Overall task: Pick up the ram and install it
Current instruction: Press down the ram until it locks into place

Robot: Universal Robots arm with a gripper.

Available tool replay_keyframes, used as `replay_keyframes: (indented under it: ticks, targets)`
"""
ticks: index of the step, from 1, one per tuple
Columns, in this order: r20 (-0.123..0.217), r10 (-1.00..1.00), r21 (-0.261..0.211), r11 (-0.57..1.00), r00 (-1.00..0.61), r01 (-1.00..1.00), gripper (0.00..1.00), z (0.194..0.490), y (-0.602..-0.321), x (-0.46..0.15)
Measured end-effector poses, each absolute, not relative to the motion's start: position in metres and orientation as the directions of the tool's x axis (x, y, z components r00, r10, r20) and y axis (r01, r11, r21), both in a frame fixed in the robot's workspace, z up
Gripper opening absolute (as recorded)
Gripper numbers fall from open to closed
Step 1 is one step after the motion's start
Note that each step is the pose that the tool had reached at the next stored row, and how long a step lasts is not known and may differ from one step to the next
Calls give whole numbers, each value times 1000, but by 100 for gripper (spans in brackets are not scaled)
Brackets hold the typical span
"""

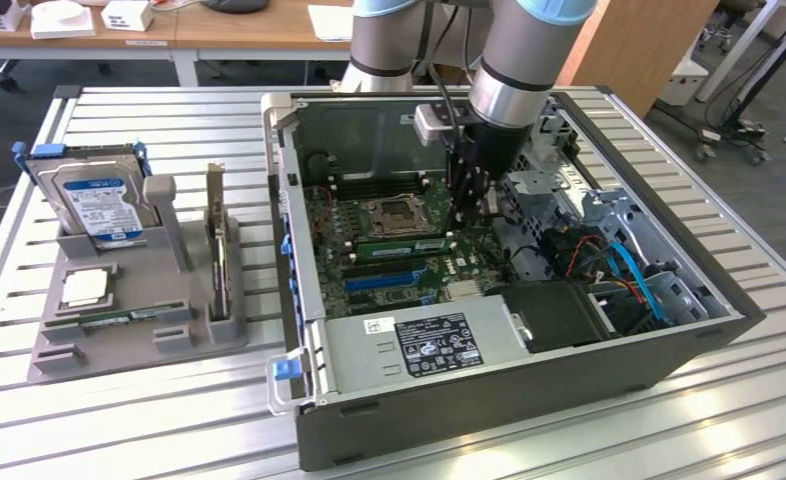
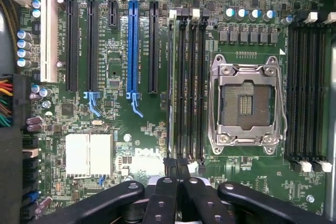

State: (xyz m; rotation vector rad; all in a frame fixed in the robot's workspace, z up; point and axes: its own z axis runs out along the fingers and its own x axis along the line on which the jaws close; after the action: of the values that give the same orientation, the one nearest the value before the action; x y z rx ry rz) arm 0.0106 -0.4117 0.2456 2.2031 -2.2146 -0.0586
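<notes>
The ram (image 2: 171, 82) is a thin green stick standing on edge in the memory slot farthest from the CPU socket (image 2: 247, 103), among the black slots (image 2: 191, 82) beside it. In the exterior view the ram (image 1: 400, 243) lies low across the motherboard inside the open computer case (image 1: 500, 400). My gripper (image 1: 464, 213) reaches down into the case at one end of the stick. In the wrist view the gripper (image 2: 177, 165) has its black fingers (image 2: 169, 184) pressed together just past the ram's end. The gripper is shut with nothing between the fingers, and I cannot tell whether it touches the stick.
On the exterior view's left a grey holder (image 1: 46, 355) carries a silver hard drive (image 1: 96, 205), an upright expansion card (image 1: 216, 235), a chip (image 1: 86, 288) and a thin green strip (image 1: 129, 318). Blue and black cables (image 1: 633, 275) and a drive cage crowd the case's right side.
</notes>
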Motion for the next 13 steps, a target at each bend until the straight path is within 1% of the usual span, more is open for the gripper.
replay_keyframes:
  ticks: [6,13]
  targets:
    - [-14,-1000,39,5,-6,-999,10,246,-412,9]
    - [-14,-1000,39,5,-5,-999,10,246,-412,-14]
